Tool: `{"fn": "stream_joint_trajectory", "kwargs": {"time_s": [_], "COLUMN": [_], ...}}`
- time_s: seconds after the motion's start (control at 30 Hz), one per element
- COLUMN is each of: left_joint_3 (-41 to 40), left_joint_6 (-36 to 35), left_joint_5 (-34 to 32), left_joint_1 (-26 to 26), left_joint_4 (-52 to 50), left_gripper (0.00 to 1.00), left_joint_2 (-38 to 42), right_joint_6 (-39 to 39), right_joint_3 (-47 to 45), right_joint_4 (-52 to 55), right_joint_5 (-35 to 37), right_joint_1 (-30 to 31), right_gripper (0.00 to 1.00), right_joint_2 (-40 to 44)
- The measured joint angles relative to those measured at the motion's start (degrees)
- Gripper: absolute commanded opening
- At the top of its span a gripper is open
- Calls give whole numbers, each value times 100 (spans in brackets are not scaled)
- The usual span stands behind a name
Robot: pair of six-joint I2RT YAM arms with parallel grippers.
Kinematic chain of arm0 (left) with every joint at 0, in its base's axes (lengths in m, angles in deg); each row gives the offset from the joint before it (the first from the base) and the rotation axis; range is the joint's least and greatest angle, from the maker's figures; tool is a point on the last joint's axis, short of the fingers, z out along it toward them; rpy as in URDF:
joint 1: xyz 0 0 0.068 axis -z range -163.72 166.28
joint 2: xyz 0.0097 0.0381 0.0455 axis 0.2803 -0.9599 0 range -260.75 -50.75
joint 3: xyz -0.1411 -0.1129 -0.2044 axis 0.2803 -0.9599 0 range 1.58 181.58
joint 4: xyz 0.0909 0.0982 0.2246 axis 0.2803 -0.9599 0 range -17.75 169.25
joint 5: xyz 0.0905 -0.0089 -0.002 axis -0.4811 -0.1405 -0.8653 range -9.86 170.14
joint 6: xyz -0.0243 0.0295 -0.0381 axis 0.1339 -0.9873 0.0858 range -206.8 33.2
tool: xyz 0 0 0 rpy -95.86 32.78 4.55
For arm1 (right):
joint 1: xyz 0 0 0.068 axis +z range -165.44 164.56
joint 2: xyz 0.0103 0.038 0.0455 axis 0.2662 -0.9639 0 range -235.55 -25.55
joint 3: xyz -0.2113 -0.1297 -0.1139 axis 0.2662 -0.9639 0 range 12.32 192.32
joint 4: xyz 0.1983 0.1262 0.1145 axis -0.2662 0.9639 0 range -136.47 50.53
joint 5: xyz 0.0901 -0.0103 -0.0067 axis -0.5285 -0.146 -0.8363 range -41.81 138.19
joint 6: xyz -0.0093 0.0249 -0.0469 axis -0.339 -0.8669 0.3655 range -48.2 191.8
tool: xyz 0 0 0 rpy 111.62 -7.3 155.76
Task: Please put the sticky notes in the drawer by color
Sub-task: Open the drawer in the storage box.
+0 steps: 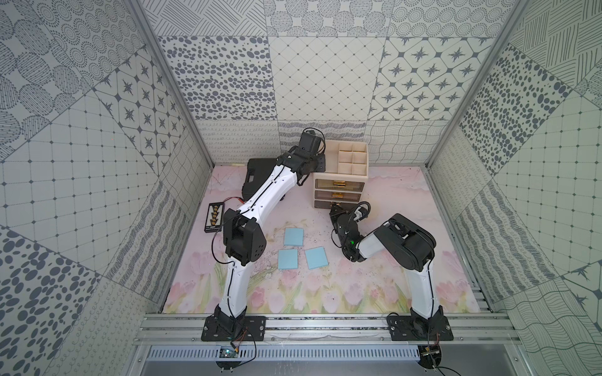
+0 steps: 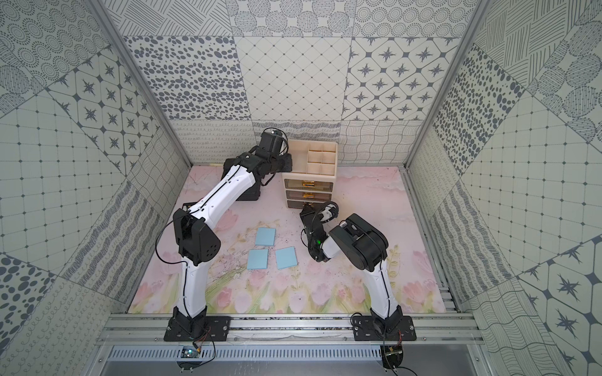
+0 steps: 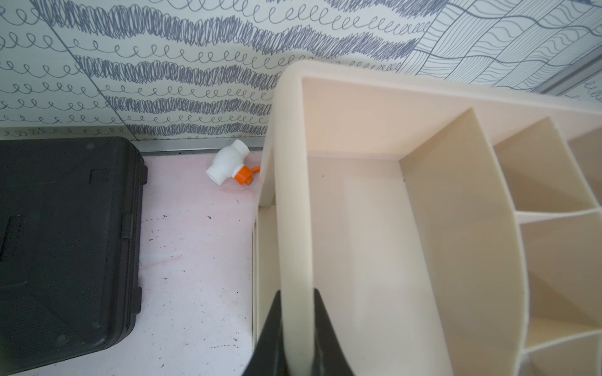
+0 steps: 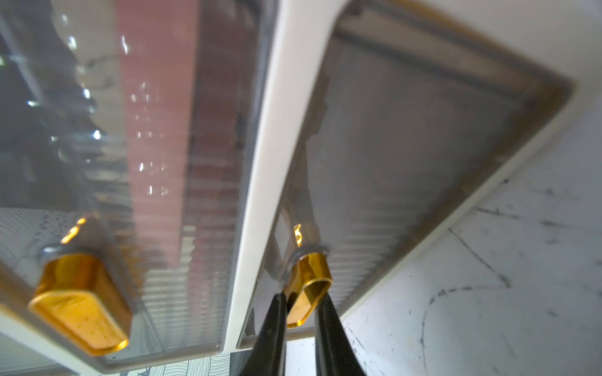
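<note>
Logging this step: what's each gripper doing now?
Left gripper: closed on the cabinet's top tray wall.
Right gripper: closed on the bottom drawer's gold handle.

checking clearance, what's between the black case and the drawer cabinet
Bare pink mat, plus a white valve with orange handle near the wall; left wrist view.

A big black plastic case (image 3: 65, 244) lies near a small white pipe piece with an orange handle (image 3: 228, 164).

Three blue sticky notes (image 1: 293, 236) flat near cream drawer (image 1: 340, 178).
</note>
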Motion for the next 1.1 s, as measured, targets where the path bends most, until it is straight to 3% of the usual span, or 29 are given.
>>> {"fn": "stream_joint_trajectory", "kwargs": {"time_s": [1.1], "left_joint_3": [-118], "left_joint_6": [352], "left_joint_5": [-90], "left_joint_1": [37], "left_joint_4": [-133], "left_gripper": [0], "left_joint_2": [111], "right_joint_6": [-391], "right_joint_3": [-299], "right_joint_4": [894], "right_joint_5": [166], "right_joint_1": [190], "right_gripper": [0], "right_joint_2": [732]}}
